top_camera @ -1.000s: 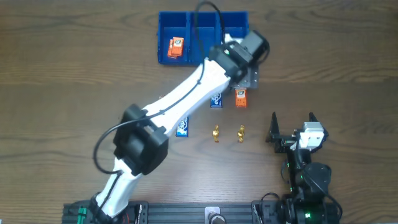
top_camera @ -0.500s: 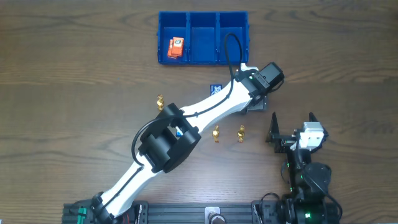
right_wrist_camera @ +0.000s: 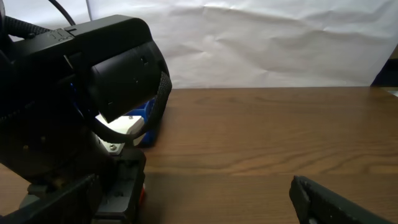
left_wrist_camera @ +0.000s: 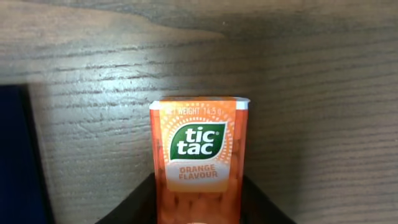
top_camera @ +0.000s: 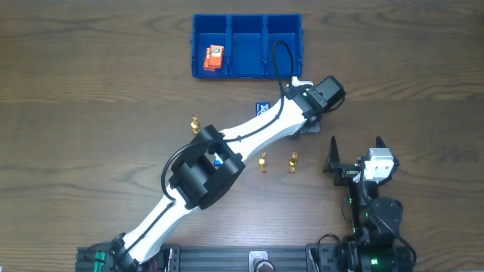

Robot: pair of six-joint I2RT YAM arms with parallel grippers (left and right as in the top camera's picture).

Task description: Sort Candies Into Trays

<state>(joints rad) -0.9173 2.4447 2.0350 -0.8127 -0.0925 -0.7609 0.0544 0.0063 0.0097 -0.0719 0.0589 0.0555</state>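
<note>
Two orange boxes point(top_camera: 215, 58) lay in the left compartment of the tray point(top_camera: 197, 45). Three gold sweets point(top_camera: 194, 122) and two blue packets point(top_camera: 262, 108) lay unsorted on the desk point(top_camera: 91, 91). The left tool point(left_wrist_camera: 199, 180) sat narrow, clamping a third orange box point(left_wrist_camera: 199, 143) there; the right tool point(top_camera: 356, 143) stood wide.

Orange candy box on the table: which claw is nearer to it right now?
Left. The left claw is set around the orange candy box; the right claw stands well apart, nearer its own base.

A brown wooden table point(top_camera: 91, 113) (grain running sideways); white sheet point(right_wrist_camera: 249, 43) behind.
</note>
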